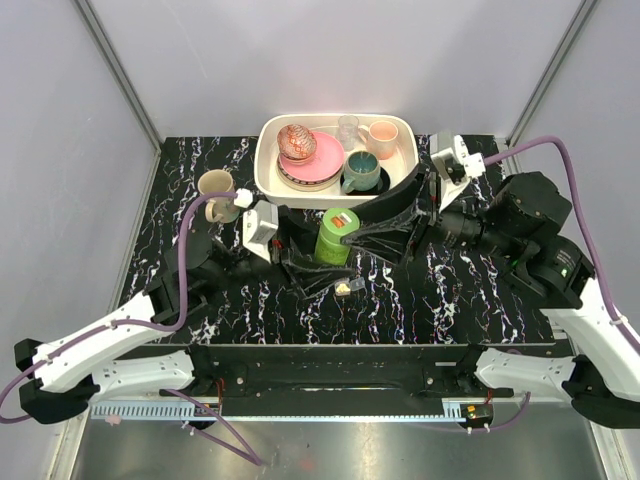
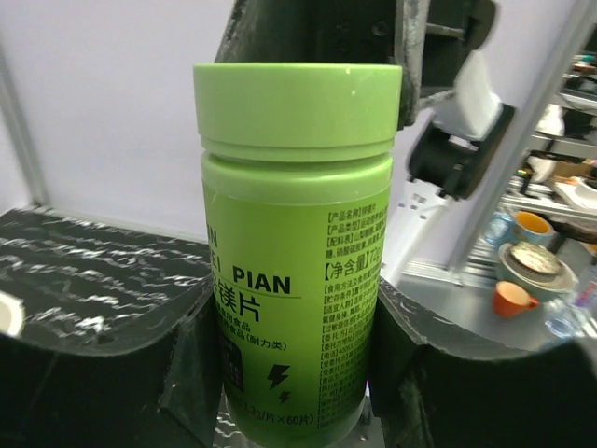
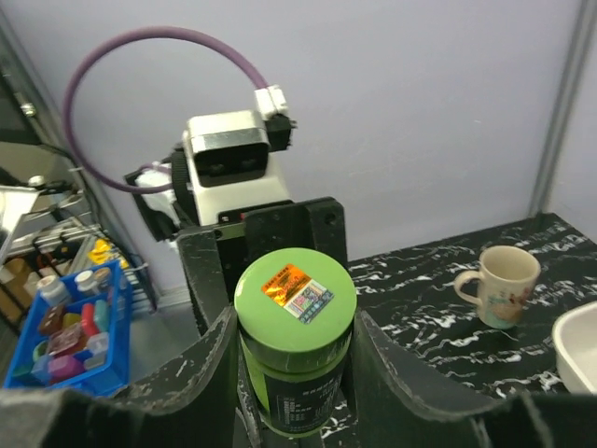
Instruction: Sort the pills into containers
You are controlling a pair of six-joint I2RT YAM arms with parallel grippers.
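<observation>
Your left fingers (image 2: 140,373) are gripping the green bottle (image 2: 294,233) by its body, one on each flank, and holding it upright above the tabletop (image 1: 450,300). Your right fingers (image 3: 392,383) are sitting on either side of the cap (image 3: 294,299), close against it. Whether they are actually clamping it I cannot tell.

The cap is fully on, so nothing is coming out of the bottle yet. I judge you are at the opening step, with the twist not yet made.

Just in front of the bottle, the containers (image 1: 345,288) are lying on the tabletop as a small clear-and-yellowish piece. It is too small to tell whether the yellow tint is pills already inside or beside it. Further back, a tray (image 1: 270,170) of dishes and a mug (image 1: 217,190) are standing apart from the work.

So you are facing nearly the whole job: removing the cap, tipping out the pills, and sorting them into the compartments.
</observation>
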